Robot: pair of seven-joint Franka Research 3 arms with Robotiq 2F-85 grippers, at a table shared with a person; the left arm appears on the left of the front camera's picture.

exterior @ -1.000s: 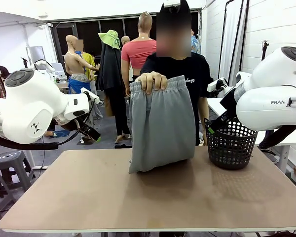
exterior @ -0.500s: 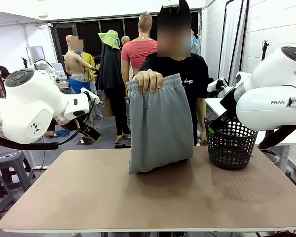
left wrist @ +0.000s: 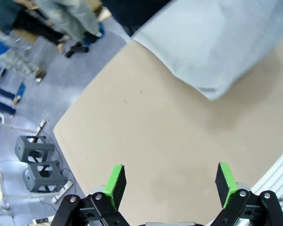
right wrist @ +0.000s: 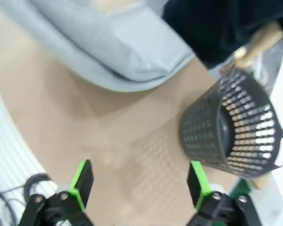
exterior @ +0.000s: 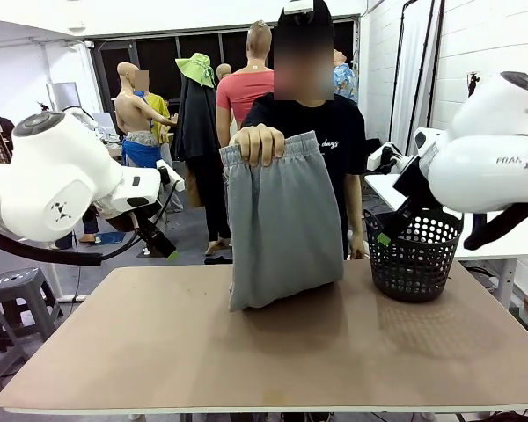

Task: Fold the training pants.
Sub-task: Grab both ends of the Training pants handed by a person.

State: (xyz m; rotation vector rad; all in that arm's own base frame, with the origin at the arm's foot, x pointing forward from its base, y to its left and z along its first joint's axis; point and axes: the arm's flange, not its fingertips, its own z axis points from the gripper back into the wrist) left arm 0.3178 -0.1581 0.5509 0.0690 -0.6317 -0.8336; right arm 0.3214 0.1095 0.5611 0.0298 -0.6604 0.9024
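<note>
While both arms hang at the two sides of the worktop, each claw is free above bare surface. The left claw has its green pads wide apart, with nothing between them and touching nothing. Below it is the brown top, and a corner of grey cloth lies farther off. The right claw is spread just as wide and is empty too. It looks down on the worktop between the cloth and the black mesh basket, which stands at the right side, near the far edge.

Farther across, the training pants hang upright in the middle. Their lower end rests on the worktop, a little bunched, while the person's hand pinches the gathered waistband high at the far side. I judge they are held so to let the cloth fall straight and to present it to the robot, because a hanging garment is easier to lay flat. The folding on the worktop seems not yet begun.
</note>
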